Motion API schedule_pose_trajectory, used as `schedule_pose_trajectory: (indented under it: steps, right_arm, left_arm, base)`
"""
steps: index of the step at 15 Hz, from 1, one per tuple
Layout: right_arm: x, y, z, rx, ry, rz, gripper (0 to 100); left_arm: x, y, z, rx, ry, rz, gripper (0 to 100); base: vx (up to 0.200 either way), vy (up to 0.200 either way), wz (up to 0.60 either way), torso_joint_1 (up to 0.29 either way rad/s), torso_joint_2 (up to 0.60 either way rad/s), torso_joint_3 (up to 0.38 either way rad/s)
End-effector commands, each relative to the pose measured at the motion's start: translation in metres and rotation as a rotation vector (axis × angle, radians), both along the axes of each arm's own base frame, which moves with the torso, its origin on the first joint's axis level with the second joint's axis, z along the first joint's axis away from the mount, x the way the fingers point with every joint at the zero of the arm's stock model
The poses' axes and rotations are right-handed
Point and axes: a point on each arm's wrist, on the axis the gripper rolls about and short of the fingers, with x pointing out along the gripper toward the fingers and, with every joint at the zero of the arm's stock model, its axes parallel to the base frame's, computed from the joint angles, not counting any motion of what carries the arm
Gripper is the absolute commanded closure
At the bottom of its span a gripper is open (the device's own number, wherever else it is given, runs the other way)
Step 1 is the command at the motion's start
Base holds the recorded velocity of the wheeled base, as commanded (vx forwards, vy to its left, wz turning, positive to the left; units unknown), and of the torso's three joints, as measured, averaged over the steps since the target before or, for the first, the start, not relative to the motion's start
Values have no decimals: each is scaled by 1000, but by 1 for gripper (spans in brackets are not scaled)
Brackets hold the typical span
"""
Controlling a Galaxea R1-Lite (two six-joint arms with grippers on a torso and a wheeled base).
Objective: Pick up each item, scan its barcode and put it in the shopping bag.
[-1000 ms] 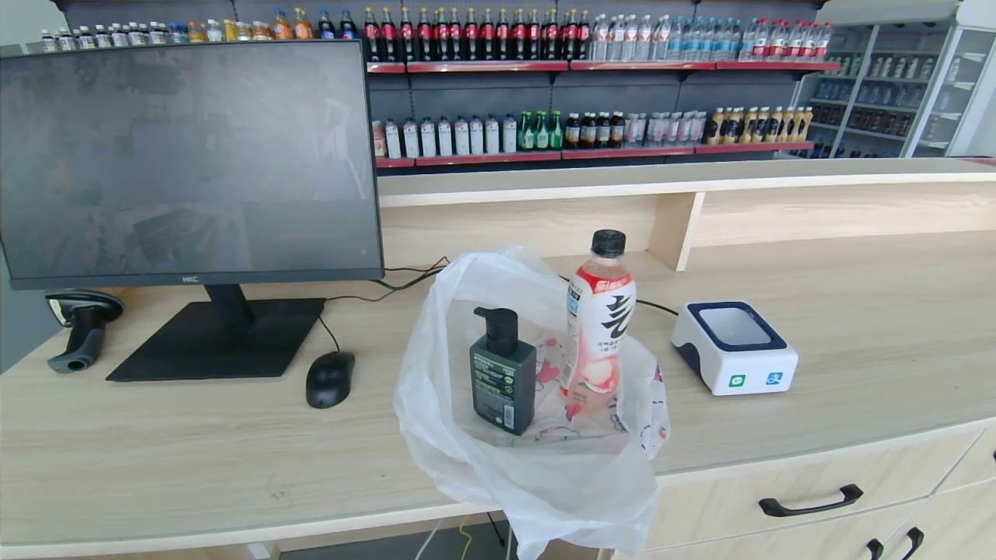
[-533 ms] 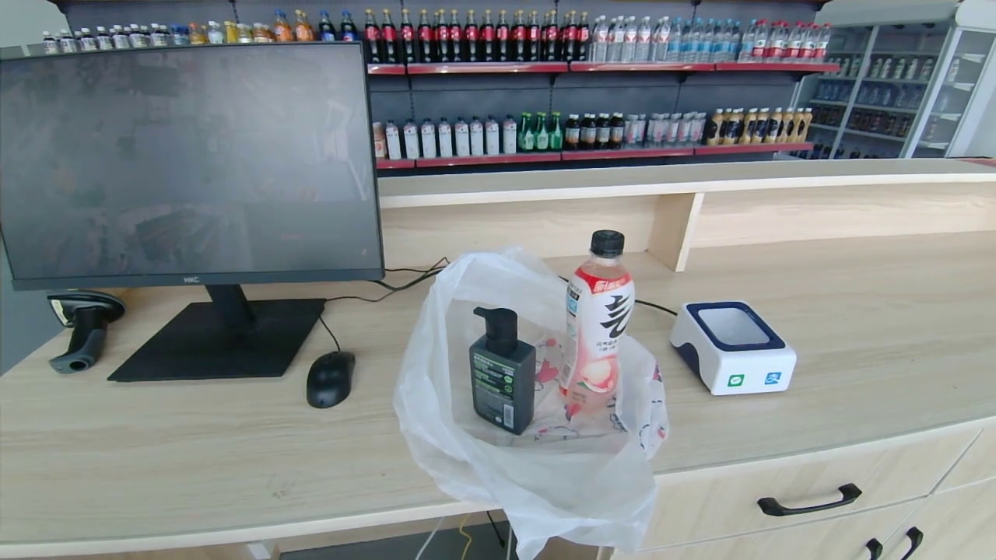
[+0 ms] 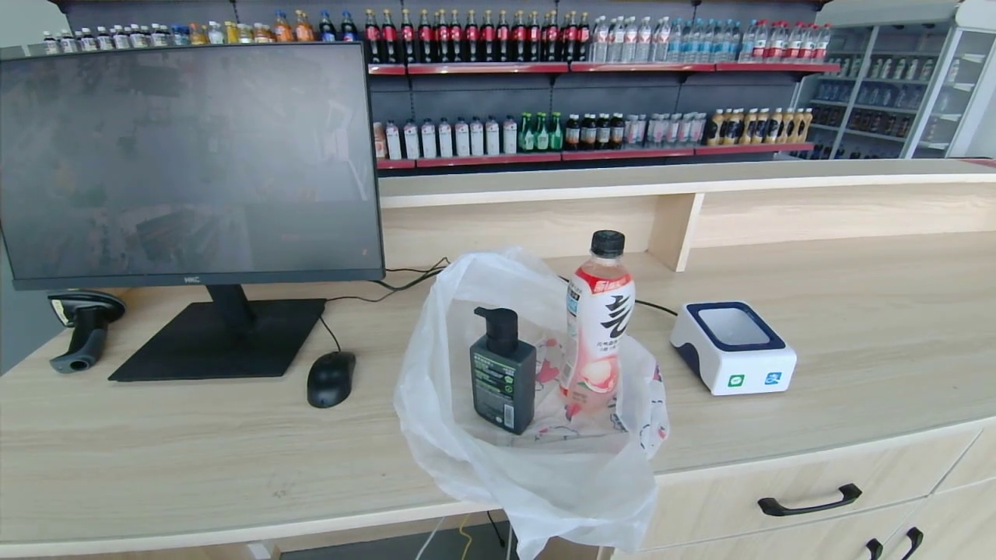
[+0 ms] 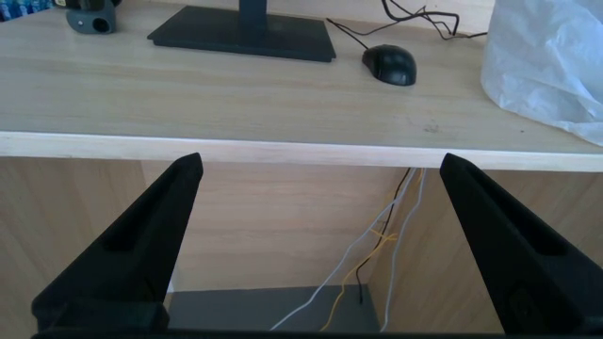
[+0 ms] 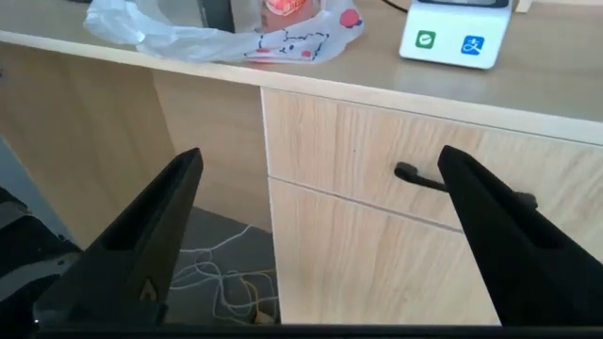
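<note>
We note both items upright inside the shopping bag (image 3: 467,435) on the table (image 3: 871,327): dark pump bottle (image 3: 503,377) left of the pink drink bottle (image 3: 599,319). White scanner box (image 3: 731,348) sits just right of the bag, mouse (image 3: 330,378) and monitor (image 3: 191,159) left. Left pincer (image 4: 318,162) and right pincer (image 5: 320,155) gape wide, empty, low before the table's front edge

Pump btl (image 3: 503,373) + drink btl (image 3: 597,327) in bag (image 3: 545,498); scanner (image 3: 733,347) just R of bag.

You can pass over bare surface (image 3: 895,327) right of the scanner box (image 3: 733,347); to its left, bag (image 3: 529,467), mouse (image 3: 330,378) and monitor (image 3: 187,155) block.
</note>
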Motion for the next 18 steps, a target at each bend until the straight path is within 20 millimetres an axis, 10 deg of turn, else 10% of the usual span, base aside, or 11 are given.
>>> schedule_pose_trajectory:
  steps: [1,18]
  right_arm:
    - [2,6,1,-35,52,-222,0]
    - [-3,12,0,-20,-1,-491,0]
  left_arm:
    - [0,0,0,0,1,1,0]
    - [0,0,0,0,1,1,0]
  base:
    - [0,0,0,0,0,0]
    - [0,0,0,0,0,0]
